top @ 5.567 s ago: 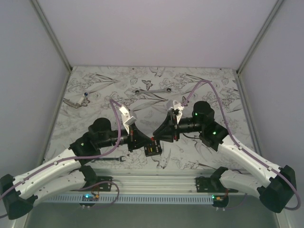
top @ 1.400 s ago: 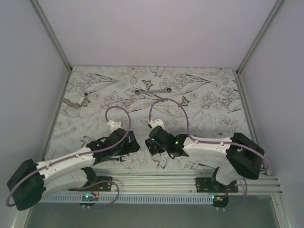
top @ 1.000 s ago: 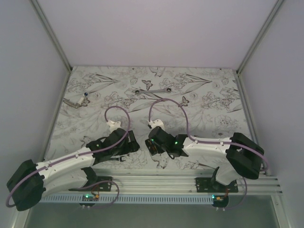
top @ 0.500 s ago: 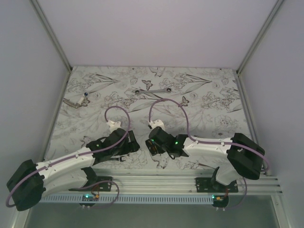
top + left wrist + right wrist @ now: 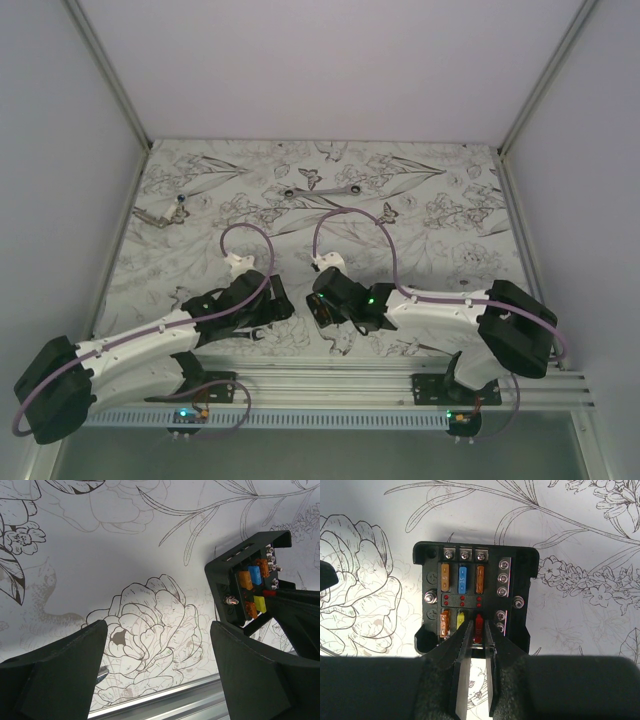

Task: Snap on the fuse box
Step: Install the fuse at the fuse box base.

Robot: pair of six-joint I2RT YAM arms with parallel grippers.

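Observation:
The fuse box (image 5: 517, 580) is a black square box lying open-side up on the flower-print table, with orange, blue and yellow fuses in its slots. My right gripper (image 5: 478, 628) reaches in from the right. Its jaws stand narrowly apart on either side of a red fuse (image 5: 479, 619) seated in the near row, with a thin gap on each side. In the top view the fuse box (image 5: 320, 314) is mostly hidden under that gripper. My left gripper (image 5: 157, 630) hovers wide open over bare table, left of the fuse box (image 5: 252, 582), with nothing between its fingers.
Two wrenches lie far back, one in the middle (image 5: 320, 190) and one at the left (image 5: 160, 213). The aluminium rail (image 5: 175, 700) runs along the table's near edge just below the left gripper. Grey walls close in the sides and back.
Compared with several seconds ago, both arms have come down from a raised pose to low over the table by the fuse box. Over the last second neither arm visibly moves.

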